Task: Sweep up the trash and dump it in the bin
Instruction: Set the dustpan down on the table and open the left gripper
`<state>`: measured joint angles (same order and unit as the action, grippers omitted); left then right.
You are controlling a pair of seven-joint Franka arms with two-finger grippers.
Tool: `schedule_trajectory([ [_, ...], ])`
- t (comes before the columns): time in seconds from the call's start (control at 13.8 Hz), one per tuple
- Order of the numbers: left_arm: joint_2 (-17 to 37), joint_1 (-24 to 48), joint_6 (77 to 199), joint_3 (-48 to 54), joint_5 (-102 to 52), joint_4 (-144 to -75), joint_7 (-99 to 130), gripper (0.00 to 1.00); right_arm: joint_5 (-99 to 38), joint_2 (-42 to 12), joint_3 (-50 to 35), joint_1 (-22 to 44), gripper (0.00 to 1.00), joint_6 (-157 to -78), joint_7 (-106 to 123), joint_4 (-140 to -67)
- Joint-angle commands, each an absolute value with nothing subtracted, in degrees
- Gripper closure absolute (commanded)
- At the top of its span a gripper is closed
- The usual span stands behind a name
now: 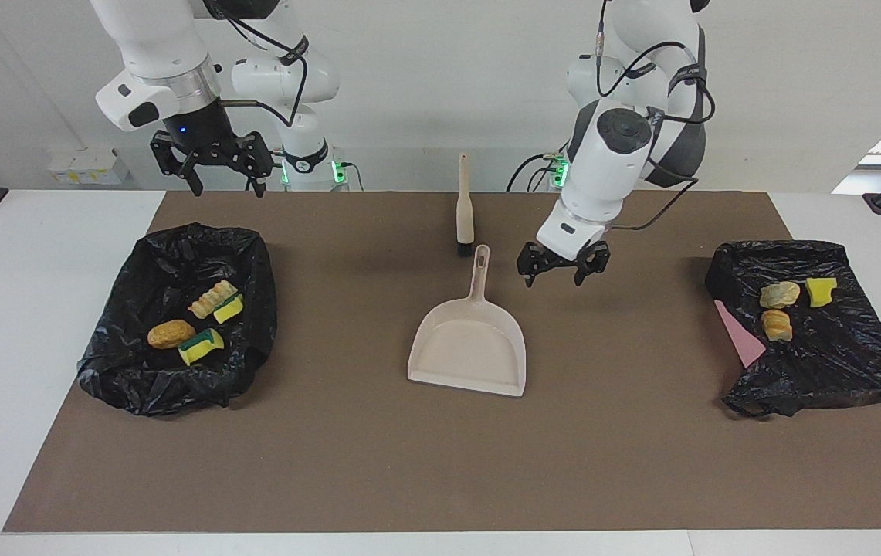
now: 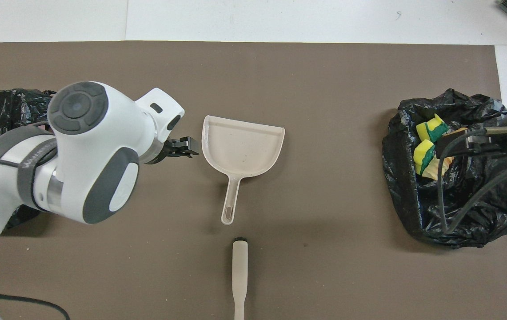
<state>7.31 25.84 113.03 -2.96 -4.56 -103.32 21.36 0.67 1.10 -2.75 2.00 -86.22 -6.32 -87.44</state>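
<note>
White walls back a white tabletop [image 1: 46, 324] covered by a wide brown mat [image 1: 378, 455]. At the middle of the mat lies a beige plastic dustpan [image 1: 469, 351], empty, its handle pointing toward the robots. Just nearer the robots than the handle's end lies a beige brush with a dark tip [image 1: 464, 207], close to it but not touching.

At the right arm's end of the tabletop sits a bin lined with a crumpled black plastic bag [image 1: 177, 386]. In it lies part of the trash [image 1: 197, 318]: a brown bread-like lump, a tan ridged lump and two yellow sponge bits, both green-backed. At the left arm's end a flatter black bag [image 1: 834, 363] carries the remaining scraps [image 1: 781, 309], two tan lumps and a yellow sponge bit, beside a pink sheet [image 1: 741, 336].

Over the mat beside the dustpan's handle, toward the left arm's end, hangs the left tool [image 1: 561, 266], fingers spread wide and holding nothing. High over the lined bin's edge nearest the robots, the right tool [image 1: 212, 166] also stands wide and empty.
</note>
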Motion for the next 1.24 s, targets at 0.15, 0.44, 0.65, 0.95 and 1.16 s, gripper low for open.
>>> schedule_trajectory([
  [0.15, 6.4, 17.4, 104.8, -2.5, -5.3, -98.9, 12.3, 0.0, 0.1, 1.1, -3.0, 1.3, 0.0, -86.1, -4.8, -87.3],
  [0.44, 6.3, 11.9, 99.2, -2.6, -4.9, -94.6, 3.7, 0.0, 0.1, 1.1, -2.9, 1.3, 0.0, -86.2, -4.8, -87.3],
  [0.65, 5.5, 7.0, 97.4, -2.7, -4.6, -94.2, -2.2, 0.0, 0.1, 1.0, -3.0, 1.3, 0.0, -86.2, -4.8, -87.3],
  [0.95, 2.7, 3.2, 97.2, -3.2, -4.5, -94.9, -5.6, 0.0, 0.1, 1.0, -3.0, 1.3, 0.0, -86.2, -4.8, -87.1],
  [1.16, 1.1, 3.2, 96.5, -3.2, -3.1, -95.1, -5.7, 0.0, 0.1, 0.9, -3.0, 1.3, 0.0, -86.2, -4.8, -87.1],
])
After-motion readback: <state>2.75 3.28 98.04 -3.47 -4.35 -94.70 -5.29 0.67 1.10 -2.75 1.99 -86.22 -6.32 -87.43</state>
